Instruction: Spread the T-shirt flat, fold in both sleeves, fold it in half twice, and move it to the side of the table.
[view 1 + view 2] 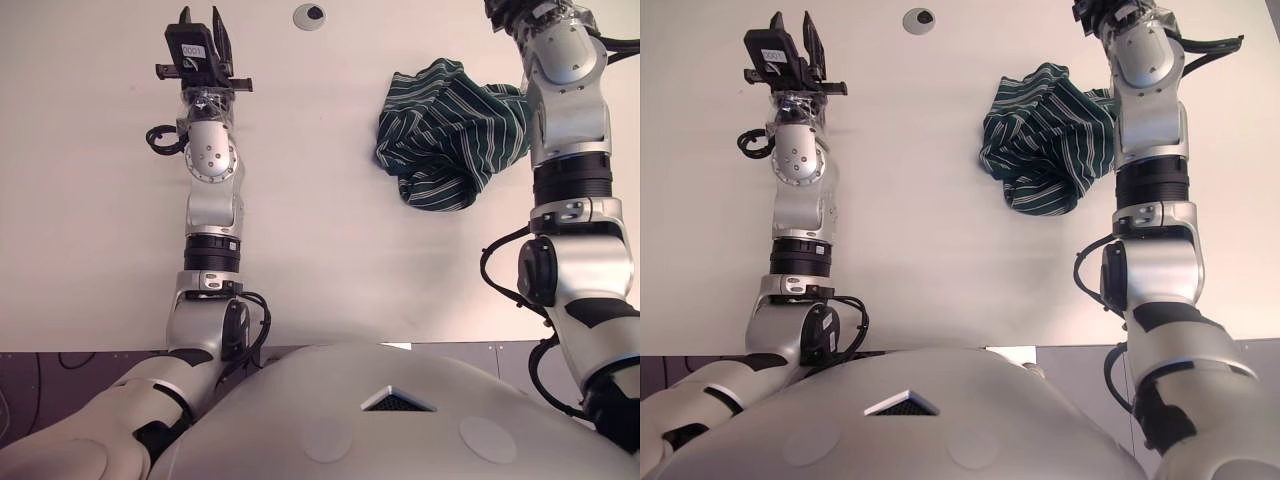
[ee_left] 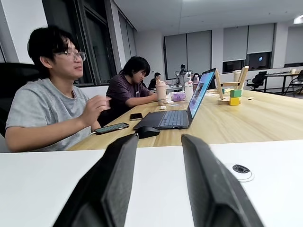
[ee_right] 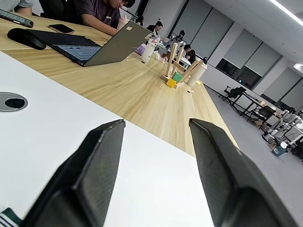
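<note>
Lying bunched: 1 T-shirt [image 1: 450, 135], 2 gaping tools [image 1: 201, 16] [image 3: 156, 124]

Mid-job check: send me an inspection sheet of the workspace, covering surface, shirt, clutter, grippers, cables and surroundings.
Surface: white table, with a grommet near its far edge.
Job's things: T-shirt crumpled in a heap on the right side, not yet spread.
Clutter: nothing seen.
Grippers: left gripper open and empty, well apart from the T-shirt; right gripper open and empty, beyond the T-shirt's far side.
Cables: black cable loop at the left wrist, apart from the T-shirt.
Surroundings: wooden table behind, carrying a laptop, mouse and phone.
</note>
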{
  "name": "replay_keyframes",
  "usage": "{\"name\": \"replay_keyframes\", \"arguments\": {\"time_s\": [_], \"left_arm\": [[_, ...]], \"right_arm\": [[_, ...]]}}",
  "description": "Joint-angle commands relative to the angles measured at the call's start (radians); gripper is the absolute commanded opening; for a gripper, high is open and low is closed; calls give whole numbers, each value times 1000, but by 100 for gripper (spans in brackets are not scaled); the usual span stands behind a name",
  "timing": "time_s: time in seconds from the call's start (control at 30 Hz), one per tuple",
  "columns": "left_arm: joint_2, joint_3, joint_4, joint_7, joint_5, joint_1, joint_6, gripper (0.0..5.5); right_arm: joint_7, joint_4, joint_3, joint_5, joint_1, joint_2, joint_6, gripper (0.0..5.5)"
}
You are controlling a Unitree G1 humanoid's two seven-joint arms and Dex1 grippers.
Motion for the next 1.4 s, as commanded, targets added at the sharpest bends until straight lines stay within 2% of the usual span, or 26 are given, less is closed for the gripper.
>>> {"name": "replay_keyframes", "arguments": {"time_s": [0.03, 1.13, 1.2, 1.27, 1.3, 1.4], "left_arm": [[11, 0, 30, 22, 19, -25, -50, 162], [6, -25, 74, 11, 21, -40, -93, 162], [6, -25, 75, 10, 20, -41, -93, 162], [6, -24, 76, 9, 19, -41, -93, 162], [6, -24, 76, 9, 18, -41, -92, 162], [6, -23, 75, 8, 18, -40, -91, 162]], "right_arm": [[22, -26, 11, 7, 15, 3, 14, 248], [26, -56, 58, 2, 29, 19, 17, 248], [37, -62, -8, 103, 27, 67, 68, 248], [29, -82, -202, 384, 2, 180, 240, 248], [28, -89, -243, 444, -1, 203, 276, 248], [38, -110, -179, 382, 35, 189, 239, 248]]}}
